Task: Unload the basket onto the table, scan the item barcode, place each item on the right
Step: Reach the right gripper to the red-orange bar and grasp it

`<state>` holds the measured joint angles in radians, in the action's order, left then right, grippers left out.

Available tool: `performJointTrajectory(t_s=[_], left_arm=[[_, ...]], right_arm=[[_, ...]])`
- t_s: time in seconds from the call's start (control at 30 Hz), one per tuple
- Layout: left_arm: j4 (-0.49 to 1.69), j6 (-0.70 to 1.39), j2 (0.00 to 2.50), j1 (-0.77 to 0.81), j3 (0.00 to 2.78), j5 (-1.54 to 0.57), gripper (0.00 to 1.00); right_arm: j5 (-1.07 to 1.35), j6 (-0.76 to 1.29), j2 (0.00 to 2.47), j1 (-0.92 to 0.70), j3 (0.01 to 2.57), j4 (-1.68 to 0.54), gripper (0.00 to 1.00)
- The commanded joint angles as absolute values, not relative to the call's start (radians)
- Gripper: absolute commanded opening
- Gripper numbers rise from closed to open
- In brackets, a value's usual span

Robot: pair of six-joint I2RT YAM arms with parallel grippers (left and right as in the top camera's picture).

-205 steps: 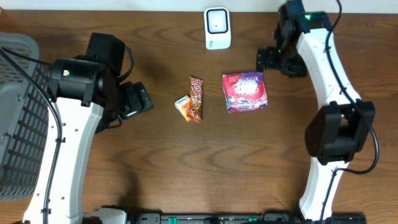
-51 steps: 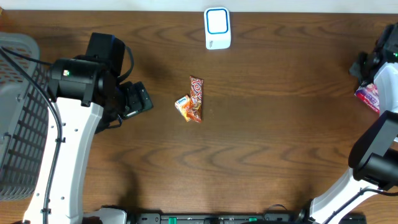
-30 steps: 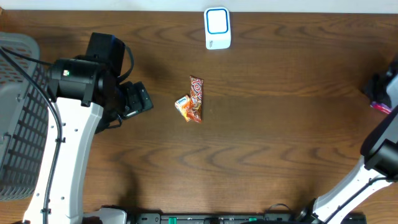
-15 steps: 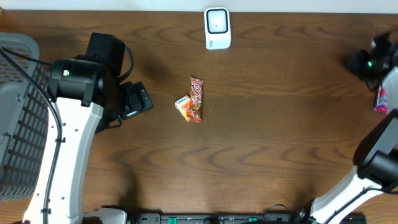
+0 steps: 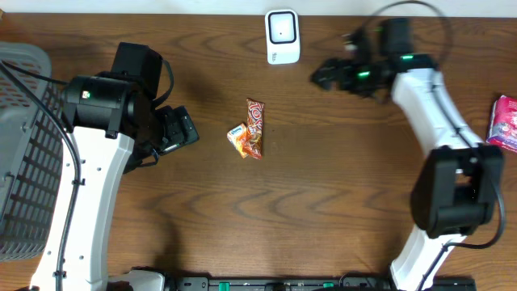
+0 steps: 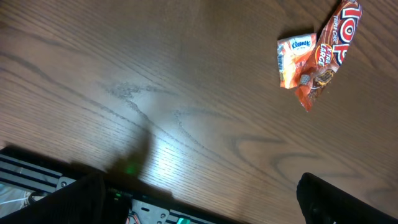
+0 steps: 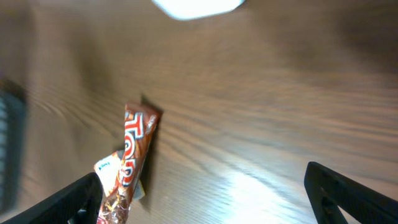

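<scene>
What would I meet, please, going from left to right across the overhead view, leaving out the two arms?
grey basket → small orange-and-white packet → red snack bar → white scanner → pink packet at the right edge

Dark wooden counter point(image 5: 323, 186): white rectangular scanner point(image 5: 283, 36) at far edge; red-brown candy wrapper point(image 5: 255, 128) touching small orange-white tissue packet point(image 5: 237, 139) at centre; pink-purple pouch point(image 5: 505, 121) at right edge.
</scene>
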<state>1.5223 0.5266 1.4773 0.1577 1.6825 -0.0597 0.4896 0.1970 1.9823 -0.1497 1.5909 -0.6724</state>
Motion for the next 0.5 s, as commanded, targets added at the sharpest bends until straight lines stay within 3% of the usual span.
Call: performJointTrajectory(t_s=[0.0,0.37,0.47], left_arm=[[1.529,0.525,1.483,0.154,1.689,-0.043,0.98],[1.529,0.525,1.483,0.154,1.689,-0.043,0.98],[1.529,0.525,1.483,0.154,1.689,-0.043,0.98]], right_arm=[[0.236,0.314,1.984,-0.262,1.559,-0.657,0.99],[0.036,0.539,2.043,-0.551,1.464,-0.443,0.99],[0.028,0.562,2.084,-0.591,1.464,-0.422,0.92]])
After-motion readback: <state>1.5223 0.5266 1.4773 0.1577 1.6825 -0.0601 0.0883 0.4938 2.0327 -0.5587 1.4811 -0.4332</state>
